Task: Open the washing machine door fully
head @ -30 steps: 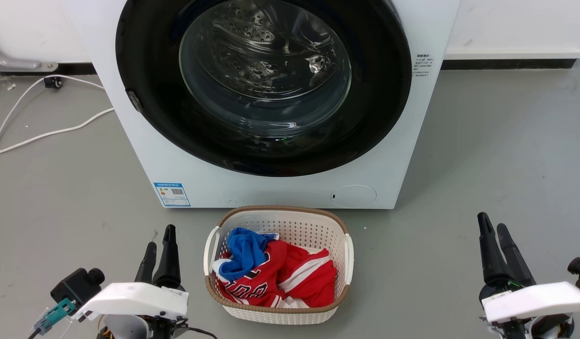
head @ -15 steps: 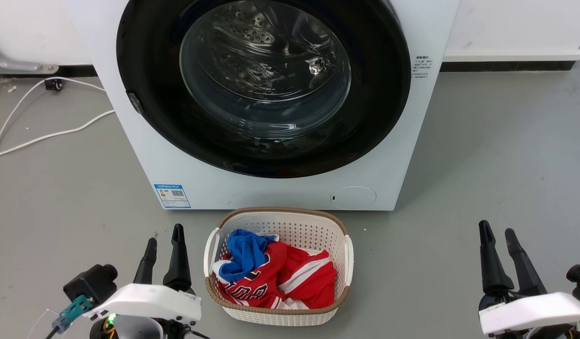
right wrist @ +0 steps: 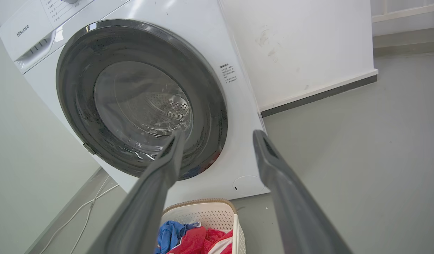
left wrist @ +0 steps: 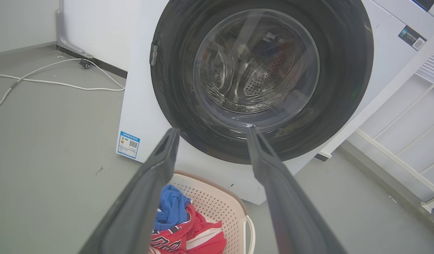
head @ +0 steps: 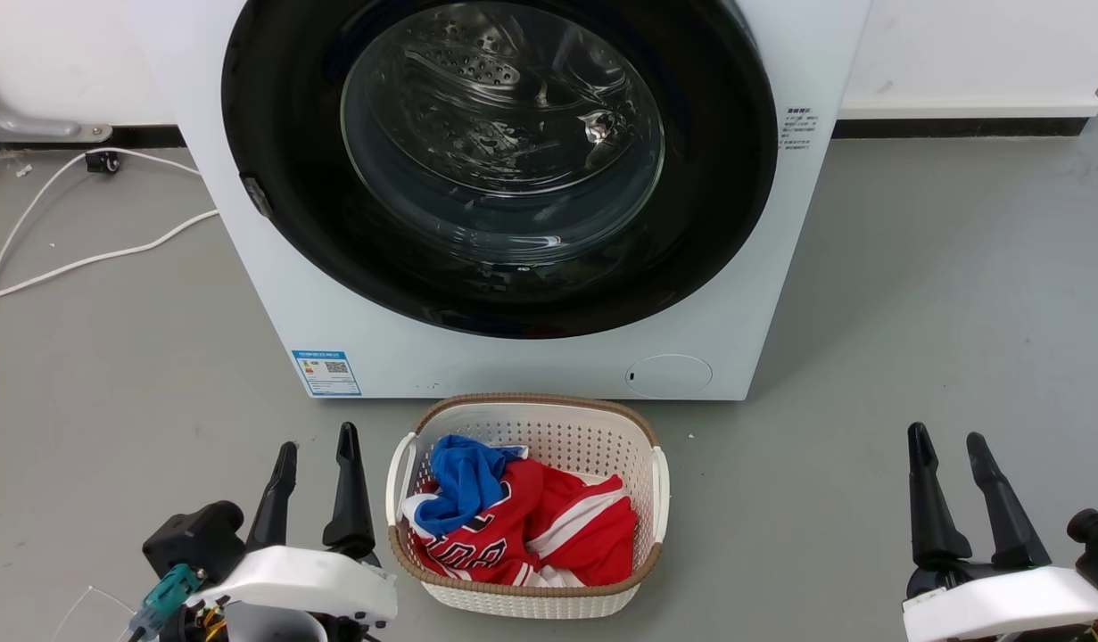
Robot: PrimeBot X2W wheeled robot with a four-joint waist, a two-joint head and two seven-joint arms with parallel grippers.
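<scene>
The white washing machine (head: 763, 294) stands ahead on the grey floor. Its washing machine door (head: 709, 241), a big glossy black disc with a clear glass bowl at the centre, lies flat against the front. A small latch tab (head: 255, 195) shows on the door's left rim. My left gripper (head: 317, 441) is open at the lower left, well short of the machine. My right gripper (head: 946, 437) is open at the lower right, also on its own. From the wrists, the door (left wrist: 174, 102) (right wrist: 72, 102) appears beyond each gripper (left wrist: 212, 129) (right wrist: 218, 132), untouched.
A white laundry basket (head: 657, 481) with red and blue clothes sits on the floor right in front of the machine, between my grippers. White cables (head: 85, 257) trail over the floor at the left. A white wall with a dark skirting (head: 959, 125) runs behind.
Both grippers stayed fully open. Both arms dropped slightly lower in the head view; the left one also drifted right. The door has not moved.
</scene>
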